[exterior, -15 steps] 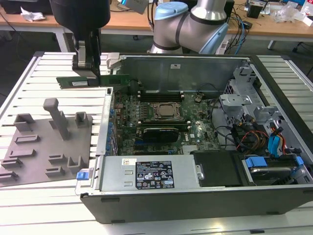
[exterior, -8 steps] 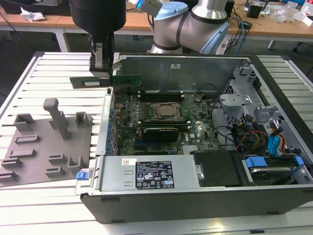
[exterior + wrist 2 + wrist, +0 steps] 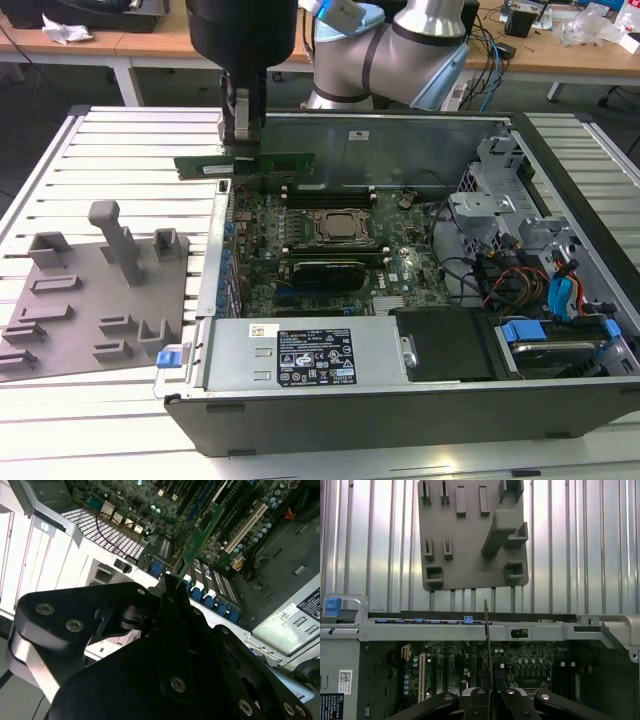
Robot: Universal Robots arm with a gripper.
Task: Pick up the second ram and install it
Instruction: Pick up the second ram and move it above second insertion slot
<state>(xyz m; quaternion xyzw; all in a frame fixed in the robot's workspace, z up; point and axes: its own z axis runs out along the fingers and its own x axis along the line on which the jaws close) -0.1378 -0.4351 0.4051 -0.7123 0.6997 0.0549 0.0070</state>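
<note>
Nearest in the exterior view, the computer case (image 3: 400, 405) lies open on the slatted surface (image 3: 100, 420). Against the case's near wall sits the power supply (image 3: 300, 355). Beside that, at the exterior view's right, is a drive bay (image 3: 540, 330) with bundled cables. Behind the power supply lies the motherboard (image 3: 300, 275) with its processor socket (image 3: 340, 227). Outside the case, at the exterior view's left, rests a grey tray (image 3: 95, 295) of moulded holders. Above the case's far corner on the tray side, the hand (image 3: 240, 152) is closed on the second ram (image 3: 285, 162), holding it at mid-length, level and clear of the motherboard. The stick is judged light, stiff and thin, and probably fragile. Grip it on the flat faces near mid-length, keeping off the contact edge.
</note>
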